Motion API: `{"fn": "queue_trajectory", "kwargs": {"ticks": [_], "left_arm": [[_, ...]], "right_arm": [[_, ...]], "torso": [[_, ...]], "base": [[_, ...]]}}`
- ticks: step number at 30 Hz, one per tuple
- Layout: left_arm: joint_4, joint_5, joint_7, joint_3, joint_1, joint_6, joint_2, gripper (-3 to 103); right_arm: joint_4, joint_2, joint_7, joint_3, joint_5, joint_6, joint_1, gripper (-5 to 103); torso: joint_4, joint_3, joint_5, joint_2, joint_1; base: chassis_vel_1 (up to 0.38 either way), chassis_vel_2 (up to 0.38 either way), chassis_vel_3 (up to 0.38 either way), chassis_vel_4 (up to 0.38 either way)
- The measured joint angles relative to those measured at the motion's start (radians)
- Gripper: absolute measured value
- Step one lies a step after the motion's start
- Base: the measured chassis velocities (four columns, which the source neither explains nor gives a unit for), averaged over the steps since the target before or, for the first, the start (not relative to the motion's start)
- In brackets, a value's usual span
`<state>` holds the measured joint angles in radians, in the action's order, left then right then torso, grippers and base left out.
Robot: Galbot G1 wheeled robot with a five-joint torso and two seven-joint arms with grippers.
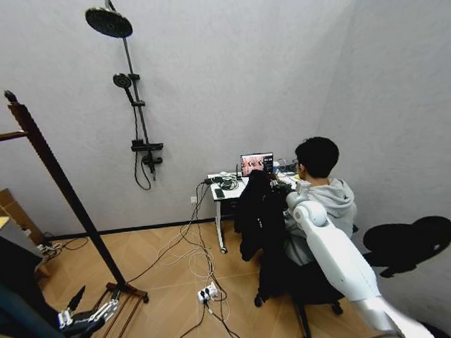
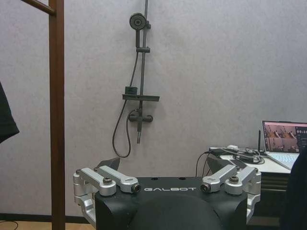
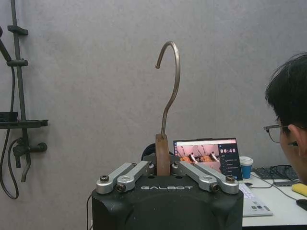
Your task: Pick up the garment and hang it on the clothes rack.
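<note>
Right pincer (image 3: 162,168) clamping wooden hanger (image 3: 163,158), black garment (image 1: 257,220) hanging below

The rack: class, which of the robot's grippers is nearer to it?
Left. The left gripper hangs low beside the rack, near its foot. The right gripper, shut on the hanger carrying the garment, is across the room by the desk.

Black garment (image 1: 258,212), reddish-brown clothes rack (image 1: 59,175)

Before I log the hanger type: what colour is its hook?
Silvery metal hook, above a brown wooden neck clamped in the right gripper; clearest in the right wrist view.
</note>
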<state>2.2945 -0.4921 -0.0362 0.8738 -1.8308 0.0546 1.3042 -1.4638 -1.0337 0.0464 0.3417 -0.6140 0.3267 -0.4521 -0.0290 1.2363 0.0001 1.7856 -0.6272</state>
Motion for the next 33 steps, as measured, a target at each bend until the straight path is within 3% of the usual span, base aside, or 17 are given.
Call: {"fn": "queue_trajectory", "kwargs": {"ticks": [23,33], "left_arm": [[0.0,0.0,0.0,0.0,0.0,0.0,0.0,100],[0.0,0.0,0.0,0.0,0.0,0.0,0.0,100]], "right_arm": [[-0.259,0.036,0.008,-0.066,-0.085,0.05,-0.012,10],[-0.252,0.043,0.009,-0.099,-0.092,0.063,0.052,10]], "torso": [[0.0001,0.0,-0.0002,0.0,0.0],[0.0004,0.0,-0.0002,0.0,0.0]], "base": [[0.049,0.046,0.044,0.045],[0.119,0.113,0.118,0.129]]}}
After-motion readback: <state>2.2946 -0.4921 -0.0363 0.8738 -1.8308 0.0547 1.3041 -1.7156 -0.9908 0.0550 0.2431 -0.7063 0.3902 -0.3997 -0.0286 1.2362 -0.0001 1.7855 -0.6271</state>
